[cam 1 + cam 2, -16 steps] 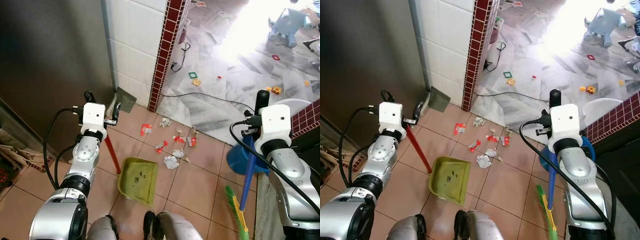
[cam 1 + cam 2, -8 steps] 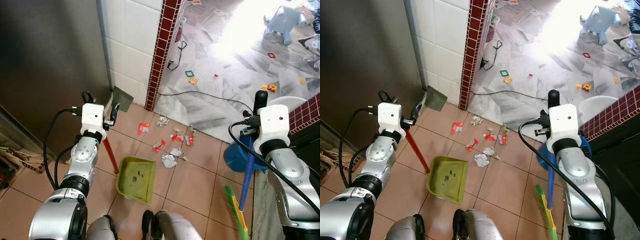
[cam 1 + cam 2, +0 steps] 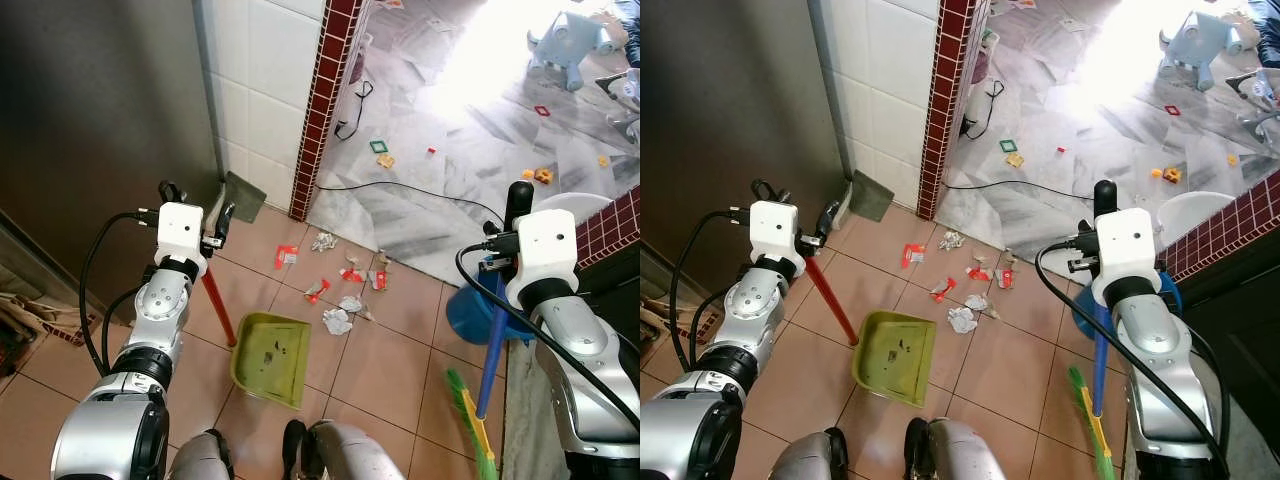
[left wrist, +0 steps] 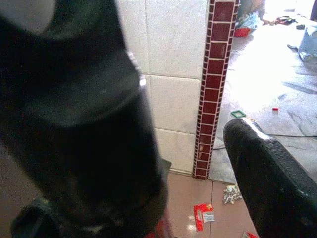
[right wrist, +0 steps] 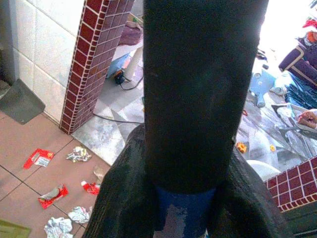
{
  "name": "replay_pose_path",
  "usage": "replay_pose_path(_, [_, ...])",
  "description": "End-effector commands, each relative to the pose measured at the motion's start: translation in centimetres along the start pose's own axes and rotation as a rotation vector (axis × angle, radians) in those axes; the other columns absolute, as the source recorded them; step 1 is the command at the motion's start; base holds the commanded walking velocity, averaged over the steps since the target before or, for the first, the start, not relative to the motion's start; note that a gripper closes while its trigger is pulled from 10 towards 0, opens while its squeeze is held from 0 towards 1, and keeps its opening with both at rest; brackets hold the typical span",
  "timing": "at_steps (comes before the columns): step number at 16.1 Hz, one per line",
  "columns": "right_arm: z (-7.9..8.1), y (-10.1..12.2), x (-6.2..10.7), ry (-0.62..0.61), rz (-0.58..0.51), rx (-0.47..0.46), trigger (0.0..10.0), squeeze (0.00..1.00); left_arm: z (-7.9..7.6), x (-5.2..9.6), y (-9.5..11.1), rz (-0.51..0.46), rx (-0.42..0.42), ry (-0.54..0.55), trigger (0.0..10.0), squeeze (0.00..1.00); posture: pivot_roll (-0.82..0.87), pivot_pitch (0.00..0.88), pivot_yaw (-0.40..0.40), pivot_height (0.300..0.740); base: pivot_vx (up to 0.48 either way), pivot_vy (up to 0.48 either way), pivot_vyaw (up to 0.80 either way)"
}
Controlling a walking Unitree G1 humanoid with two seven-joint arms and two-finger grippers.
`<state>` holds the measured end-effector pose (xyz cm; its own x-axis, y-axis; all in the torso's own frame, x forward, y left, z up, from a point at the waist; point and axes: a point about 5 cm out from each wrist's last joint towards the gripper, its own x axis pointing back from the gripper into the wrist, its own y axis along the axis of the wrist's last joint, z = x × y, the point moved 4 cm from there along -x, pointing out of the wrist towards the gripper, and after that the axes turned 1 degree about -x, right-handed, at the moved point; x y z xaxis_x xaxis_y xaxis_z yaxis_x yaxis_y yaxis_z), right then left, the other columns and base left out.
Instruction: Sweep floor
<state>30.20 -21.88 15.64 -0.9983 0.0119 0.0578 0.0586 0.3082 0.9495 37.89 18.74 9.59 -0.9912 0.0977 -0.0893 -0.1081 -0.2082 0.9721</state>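
Note:
A green dustpan (image 3: 272, 348) rests on the terracotta tiles in front of my feet. Its red handle (image 3: 218, 308) rises to my left gripper (image 3: 214, 224), which is open around it. My right gripper (image 3: 517, 198) is shut on a blue broom handle (image 3: 489, 352) that hangs down my right side to green bristles (image 3: 468, 418). In the right wrist view the blue handle (image 5: 182, 214) sits between the black fingers. Litter (image 3: 340, 320) of crumpled paper and red wrappers (image 3: 287, 256) lies just beyond the dustpan.
A steel door (image 3: 100, 120) and a white tiled wall with a red brick pillar (image 3: 325, 110) stand at the left. A black cable (image 3: 420, 190) crosses the marble floor beyond. A blue bucket (image 3: 468, 315) sits by my right arm. Small toys (image 3: 545, 176) dot the marble.
The camera has shifted slightly, so the scene sits a little further left. My left arm has edged leftward with the dustpan handle. Both grippers are unchanged.

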Motion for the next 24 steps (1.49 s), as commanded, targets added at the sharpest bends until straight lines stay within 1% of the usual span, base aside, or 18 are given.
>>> replay_pose_path(1, [-0.86,0.61,0.16,-0.024,-0.017,0.045,10.0,0.00,-0.35,-0.08,-0.02,0.006,-0.006,-0.027,10.0,0.00,-0.35,0.175,-0.202,0.740,0.000,0.000,0.00])
replay_pose_path(7, [-0.86,0.45,0.22,-0.023,-0.012,0.048,10.0,0.00,0.18,-0.19,0.18,0.003,-0.007,-0.028,10.0,0.00,-0.35,0.175,-0.204,0.740,0.000,0.000,0.00])
replay_pose_path(8, [-0.82,0.41,0.20,-0.021,-0.011,0.048,10.0,0.00,0.20,-0.23,0.27,0.000,-0.007,-0.030,8.0,0.00,-0.35,0.175,-0.205,0.740,0.000,0.000,0.00])
replay_pose_path(10, [-0.75,0.36,0.16,-0.019,-0.010,0.048,10.0,0.00,0.15,-0.25,0.36,-0.005,-0.008,-0.034,7.6,0.00,-0.35,0.174,-0.205,0.740,0.000,0.000,0.00])
replay_pose_path(11, [-0.72,0.34,0.15,-0.018,-0.010,0.048,10.0,0.00,0.13,-0.26,0.39,-0.007,-0.008,-0.035,5.8,0.00,-0.35,0.175,-0.205,0.740,0.000,0.000,0.00])
replay_pose_path(13, [-0.67,0.29,0.08,-0.017,-0.009,0.049,10.0,0.00,0.15,-0.32,0.47,-0.009,-0.004,-0.039,0.0,0.00,-0.35,0.173,-0.205,0.740,0.000,0.000,0.00])
replay_pose_path(24, [-0.59,0.10,0.06,-0.013,-0.005,0.049,10.0,0.00,0.04,-0.31,0.48,-0.009,-0.003,-0.047,0.0,0.00,-0.34,0.167,-0.202,0.740,0.000,0.000,0.00])
